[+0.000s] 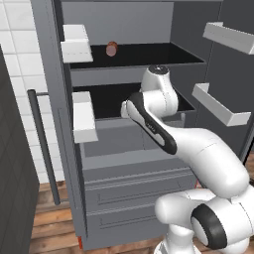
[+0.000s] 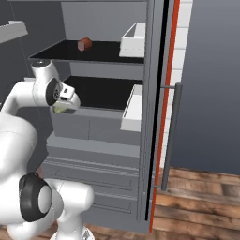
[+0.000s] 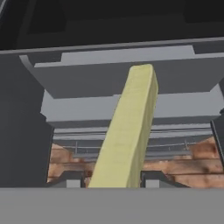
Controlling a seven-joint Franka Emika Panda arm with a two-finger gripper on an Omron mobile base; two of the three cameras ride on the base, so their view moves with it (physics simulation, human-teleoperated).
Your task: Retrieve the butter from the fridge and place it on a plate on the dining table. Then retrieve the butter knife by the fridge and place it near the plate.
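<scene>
The fridge (image 1: 124, 163) stands with both doors open, its dark shelves and grey bottom drawers (image 2: 93, 136) exposed. My gripper (image 3: 114, 180) is shut on the butter (image 3: 129, 127), a pale yellow stick that juts forward from between the two fingertips (image 3: 70, 179). In the right base view the gripper (image 2: 63, 105) hangs just in front of the lower shelf, above the grey crisper front, with a bit of the butter (image 2: 59, 108) showing under the hand. In the left base view the arm's own wrist hides the hand. The plate, the dining table and the butter knife are out of view.
A small red-brown round item (image 1: 112, 48) sits on the upper shelf. White door bins (image 1: 84, 116) (image 1: 221, 104) stick out from both open doors on either side of the arm. A long bar handle (image 2: 171, 136) runs down the right door. Wooden floor (image 2: 201, 187) lies below.
</scene>
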